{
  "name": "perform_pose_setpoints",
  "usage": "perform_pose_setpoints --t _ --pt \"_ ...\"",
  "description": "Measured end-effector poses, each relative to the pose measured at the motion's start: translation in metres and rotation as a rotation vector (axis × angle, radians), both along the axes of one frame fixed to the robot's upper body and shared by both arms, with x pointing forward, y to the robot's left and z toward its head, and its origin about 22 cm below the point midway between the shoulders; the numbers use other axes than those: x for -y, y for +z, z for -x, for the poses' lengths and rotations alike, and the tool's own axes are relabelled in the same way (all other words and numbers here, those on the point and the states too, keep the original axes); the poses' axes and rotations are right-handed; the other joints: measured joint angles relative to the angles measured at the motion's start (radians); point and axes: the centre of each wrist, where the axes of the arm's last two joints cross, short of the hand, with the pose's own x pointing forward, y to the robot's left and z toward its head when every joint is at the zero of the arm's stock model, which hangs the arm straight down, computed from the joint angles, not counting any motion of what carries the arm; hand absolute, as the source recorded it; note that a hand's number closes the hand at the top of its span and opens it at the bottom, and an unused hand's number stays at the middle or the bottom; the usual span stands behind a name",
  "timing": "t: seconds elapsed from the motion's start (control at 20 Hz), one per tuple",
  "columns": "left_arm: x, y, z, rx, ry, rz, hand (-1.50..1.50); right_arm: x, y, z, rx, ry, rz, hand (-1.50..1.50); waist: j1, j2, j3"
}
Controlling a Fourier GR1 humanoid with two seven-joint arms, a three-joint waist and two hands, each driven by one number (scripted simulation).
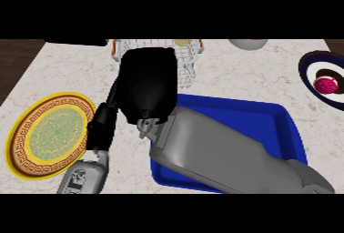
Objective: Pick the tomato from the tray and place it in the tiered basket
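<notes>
The right hand (148, 86) hangs over the basket (188, 57), which lies just beyond its fingers. I cannot tell if the fingers are curled, and the tomato is hidden. The tray (282, 118) is under the right forearm.

Marble counter (269, 77) (dark wood floor (17, 59)).

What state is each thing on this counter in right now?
Right hand: raised over the wire basket, back toward the camera; fingers hidden.
Left hand: low at the plate's edge; fingers unclear.
Blue tray: flat on the counter, partly covered by the right forearm; no tomato visible.
Wire basket: upright, mostly hidden.
Yellow patterned plate: flat, nothing on it.
Dark bowl: holds a pink item.
</notes>
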Motion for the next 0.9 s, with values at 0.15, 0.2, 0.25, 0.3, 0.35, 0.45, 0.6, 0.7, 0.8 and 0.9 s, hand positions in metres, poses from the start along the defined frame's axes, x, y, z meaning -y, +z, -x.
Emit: perform_pose_setpoints --t 0.15,0.2,0.25,0.3,0.35,0.45,0.6,0.7,0.8,0.9 --pt "-0.005 -0.001 0.001 -0.003 0.007 -0.001 0.0 -0.008 0.026 -0.003 0.013 -0.001 -0.031 1.5 -0.002 0.001 0.0" --pt "-0.003 -0.001 0.0 -0.002 0.004 -0.004 0.0 -0.01 0.033 -0.004 0.017 -0.001 -0.044 1.5 -0.001 0.001 0.0" --pt "-0.002 -0.002 0.001 -0.004 0.0 -0.004 0.0 -0.012 0.04 -0.005 0.017 -0.001 -0.064 1.5 0.001 0.002 0.0" --pt "-0.003 -0.001 0.0 -0.004 0.0 -0.002 0.0 -0.014 0.05 -0.007 0.017 0.0 -0.091 1.5 0.001 0.004 0.0" --pt "-0.003 0.0 -0.001 -0.002 0.001 -0.004 0.0 -0.014 0.059 -0.009 0.015 0.0 -0.123 1.5 0.001 0.005 0.0" --pt "-0.003 0.001 -0.002 0.004 0.005 -0.004 0.0 -0.016 0.069 -0.013 0.005 -0.006 -0.169 1.5 0.002 0.007 0.0" --pt "-0.004 -0.001 0.002 0.006 0.005 -0.006 0.0 -0.025 0.08 -0.021 0.003 -0.019 -0.186 1.5 0.003 0.01 0.0" --pt "-0.006 0.0 0.002 0.005 0.006 -0.006 0.0 -0.03 0.084 -0.025 0.01 -0.032 -0.193 1.5 0.001 0.011 0.0" --pt "-0.004 0.002 0.0 0.01 0.011 -0.006 0.0 -0.034 0.084 -0.031 0.017 -0.051 -0.194 1.5 -0.003 0.013 0.0" --pt "-0.008 0.005 0.0 0.014 0.013 -0.009 0.0 -0.037 0.082 -0.039 0.024 -0.07 -0.177 1.5 -0.004 0.015 0.0"
